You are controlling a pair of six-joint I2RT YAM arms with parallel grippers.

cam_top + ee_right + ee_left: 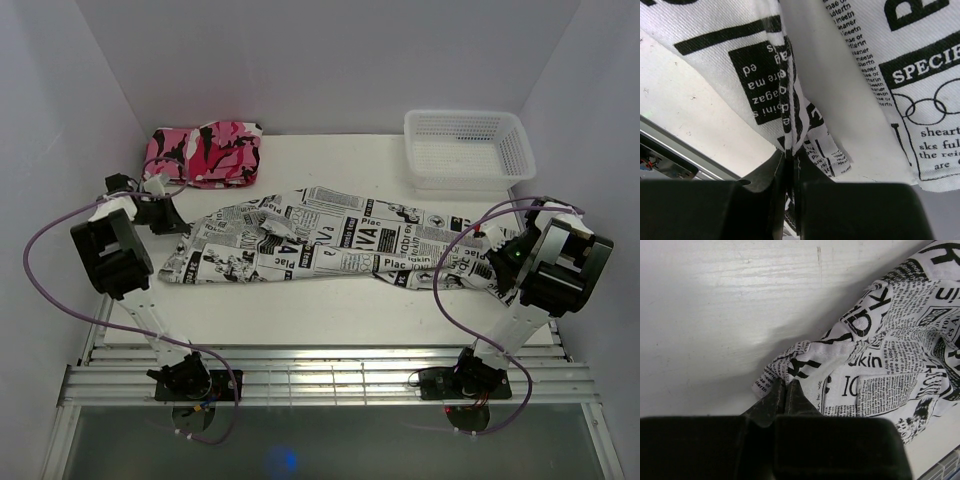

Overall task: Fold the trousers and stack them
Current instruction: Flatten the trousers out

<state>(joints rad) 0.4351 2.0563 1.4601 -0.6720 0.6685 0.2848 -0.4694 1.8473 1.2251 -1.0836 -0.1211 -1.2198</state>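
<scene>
Holding: both pincers are pinched down on cloth, and I can't see any gap between the fingers on either one
Left pincer [785, 389]: clamped on a bunched-up corner at the left end of the trousers [320, 245], low against the tabletop [330, 315]
Right pincer [790, 159]: closed on a seamed edge at the right end; can't tell whether that end is lifted or just lying there
Where the trousers are: stretched out long across the middle of the tabletop, left to right between the two arms, pretty rumpled
Done so far: they look laid out lengthwise, maybe one leg already over the other, but honestly can't tell from the overhead view
Left to do: most of it imo. No crosswise fold yet, no tidy bundle, nothing stacked
Stack spot (my guess): the pink camo garment [205, 152] sits folded in the far left corner, well apart from the trousers, so probably on top of that
Also around: white basket [465, 150] at the far right
</scene>
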